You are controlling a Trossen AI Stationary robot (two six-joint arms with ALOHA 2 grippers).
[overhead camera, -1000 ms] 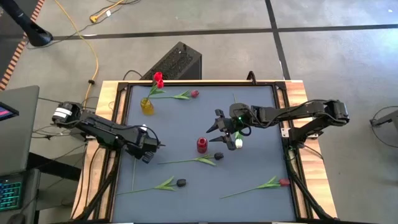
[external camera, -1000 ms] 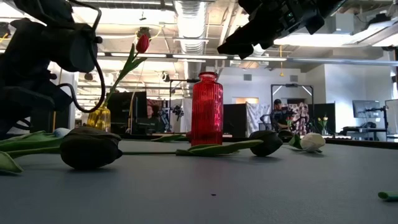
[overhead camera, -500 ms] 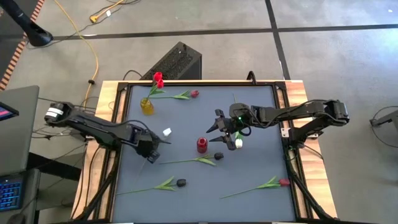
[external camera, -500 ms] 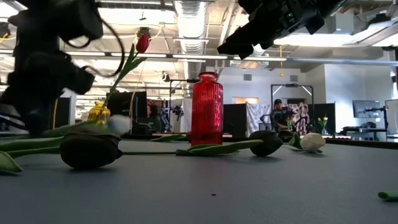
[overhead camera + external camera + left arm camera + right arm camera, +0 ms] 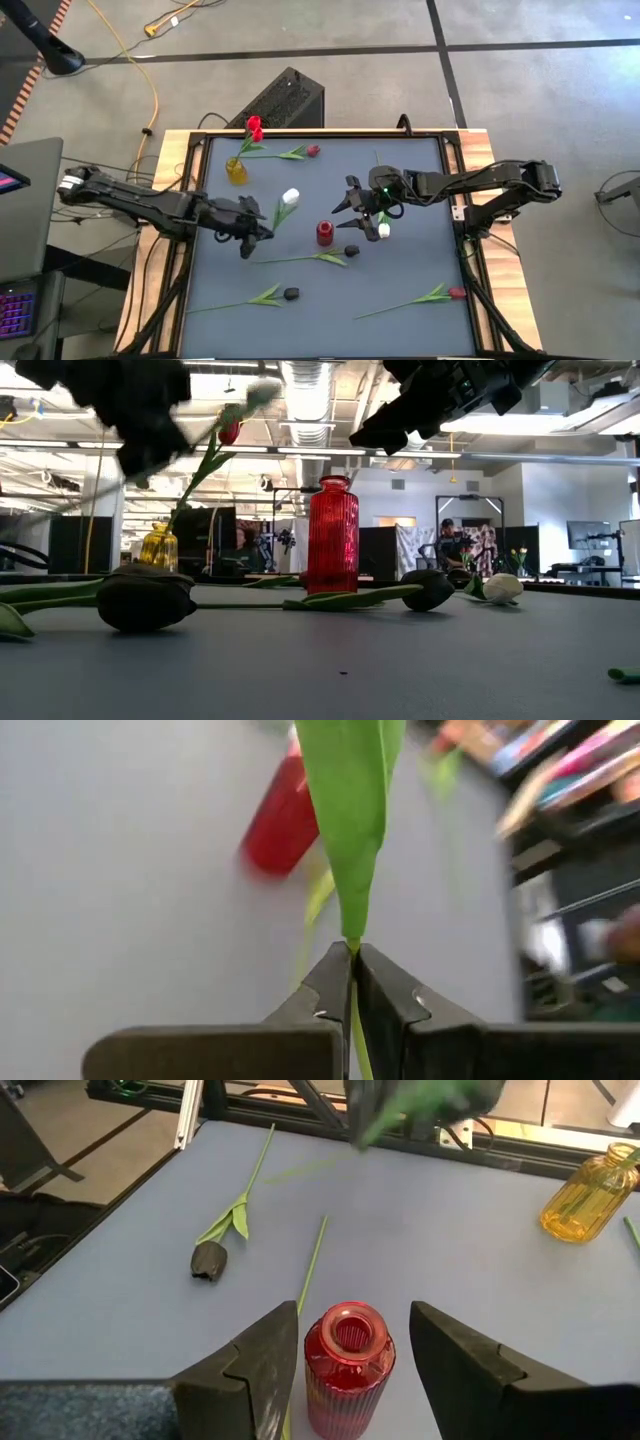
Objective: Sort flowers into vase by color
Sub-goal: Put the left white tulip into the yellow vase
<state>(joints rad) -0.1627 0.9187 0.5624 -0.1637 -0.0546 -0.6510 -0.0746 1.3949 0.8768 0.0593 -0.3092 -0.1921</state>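
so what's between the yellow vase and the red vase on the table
In the high view, the white tulip held by the left claw lies between the yellow vase and the red vase; otherwise that stretch of table is bare.

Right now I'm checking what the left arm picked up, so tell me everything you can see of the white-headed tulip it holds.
The white-headed artificial tulip has a small pale bud, a thin green stem and a broad green leaf, plastic or fabric by its look. It is lifted off the grey table, pointing up and to the back, past the left side of the red ribbed glass vase. The left gripper is shut on its stem just below the leaf. Nothing else touches it.
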